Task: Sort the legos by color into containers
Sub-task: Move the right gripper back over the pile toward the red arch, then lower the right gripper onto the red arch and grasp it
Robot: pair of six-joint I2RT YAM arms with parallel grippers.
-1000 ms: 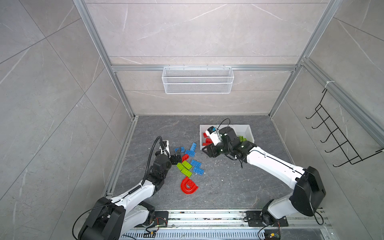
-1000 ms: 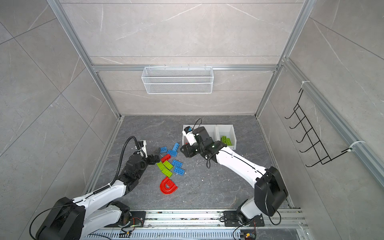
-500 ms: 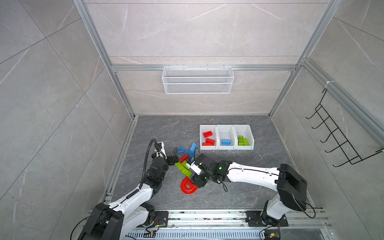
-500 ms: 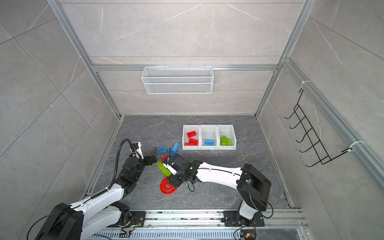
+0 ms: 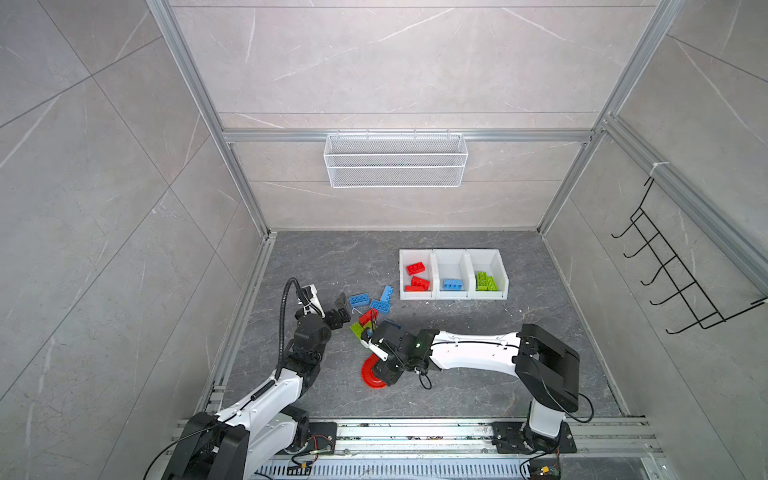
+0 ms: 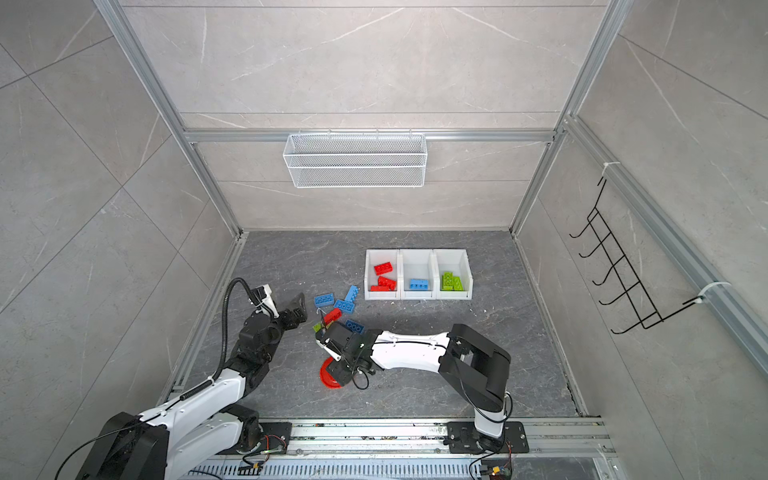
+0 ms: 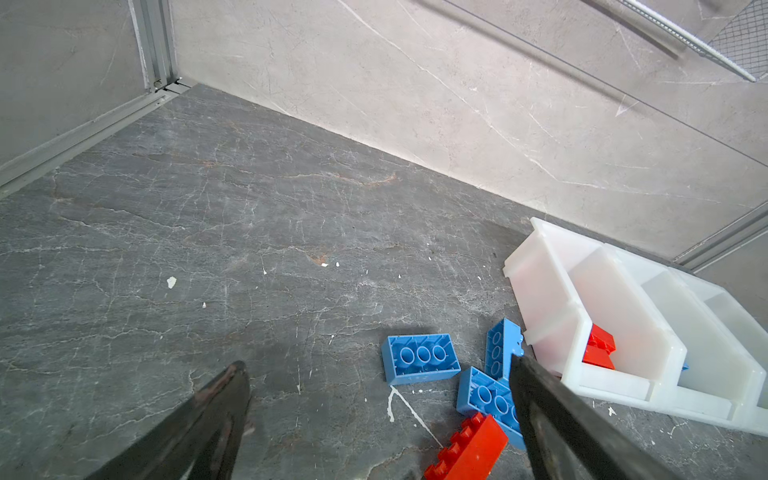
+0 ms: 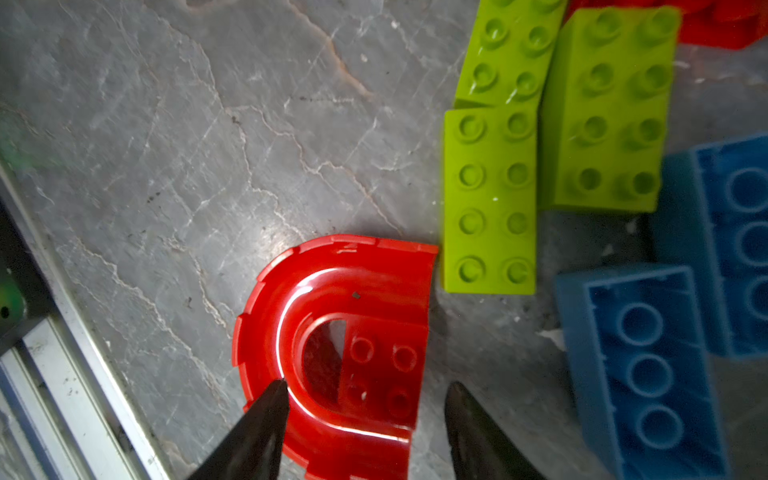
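The containers point(image 5: 434, 272), toward the back of the table point(image 5: 478, 386), hold only a few sorted legos point(image 5: 419, 282) (most are left to do). The red arch point(image 8: 332, 282) lies loose between the right tool's point(image 8: 365, 388) part-spread jaws, not pinched. Smaller bricks point(image 5: 380, 305) lie scattered near the wide-spread, empty left tool point(image 7: 378, 365).

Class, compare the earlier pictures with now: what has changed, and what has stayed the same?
The right gripper swung from over the red-brick bin back toward the robot's side and now sits over the arch, jaws open, nothing held. The left gripper stayed open, nearly in place.
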